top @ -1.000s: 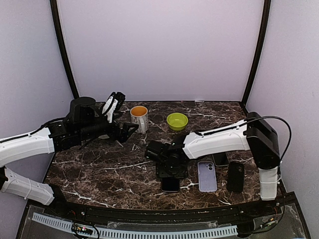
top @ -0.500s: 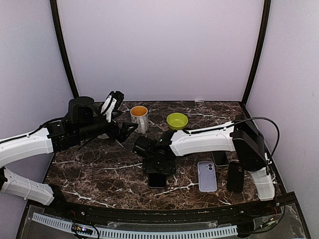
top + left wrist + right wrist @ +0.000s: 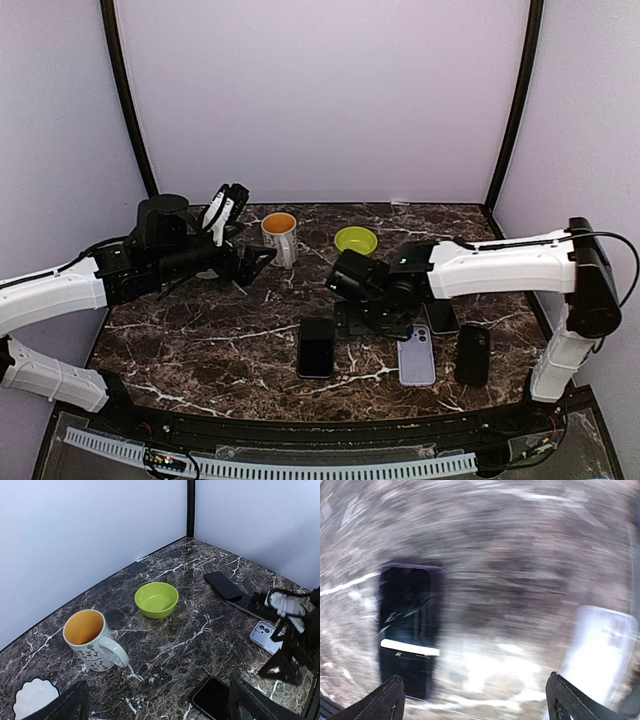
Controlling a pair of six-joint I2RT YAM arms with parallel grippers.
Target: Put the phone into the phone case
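Two robot arms work over a marble table (image 3: pixel 200 340). The right gripper (image 3: pixel 479 702) hovers just left of the lilac phone case (image 3: pixel 416 355), fingers spread wide, holding nothing. The black phone (image 3: pixel 316 347) lies flat further left of the case. The left gripper (image 3: pixel 160 706), well left, is likewise wide open and empty. Pinching so thin a phone could skid it across the marble.

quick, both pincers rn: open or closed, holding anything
left pincer: open, holding nothing
right pincer: open, holding nothing; the black phone is not in its grip
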